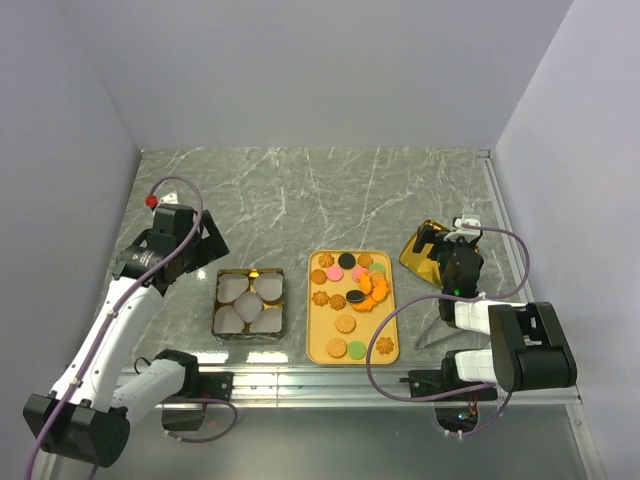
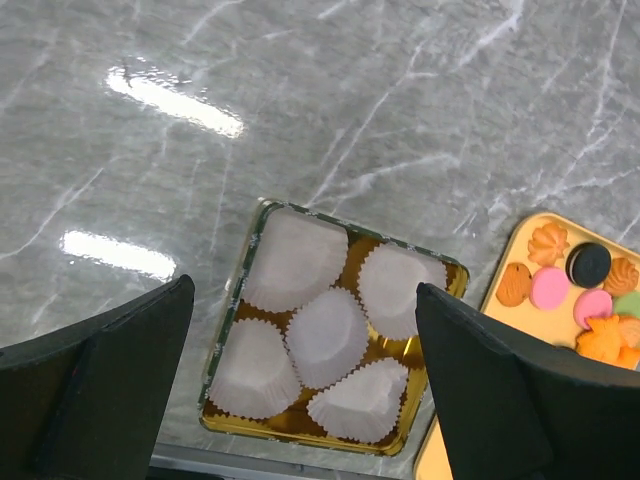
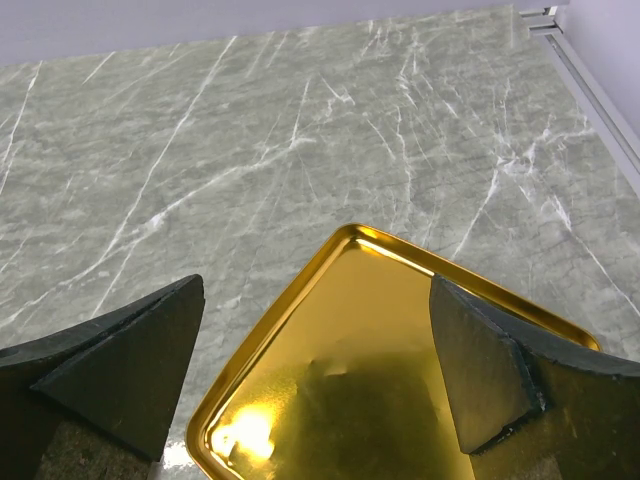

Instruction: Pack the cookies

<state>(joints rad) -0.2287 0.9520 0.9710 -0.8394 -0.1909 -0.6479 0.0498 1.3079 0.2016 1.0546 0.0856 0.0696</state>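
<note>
Top external: one orange tray [image 1: 320, 326] at centre of marble table [image 1: 300, 190], bearing the cookies [image 1: 352, 290], piled, uncountable; bare room beyond. Left wrist: left gripper [image 2: 303, 295], fingers apart, to the back left of one gold box [image 2: 398, 350] holding five paper cups [image 2: 325, 335]. Right wrist: right gripper [image 3: 315, 290], fingers apart, over one gold lid [image 3: 380, 330].

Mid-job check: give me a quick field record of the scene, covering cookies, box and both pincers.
cookies: all on the yellow tray, centre; none packed
box: gold, left of the tray, holds five empty paper cups
left pincer: open, to the back left of the box
right pincer: open, above the gold lid, right of the tray
</note>
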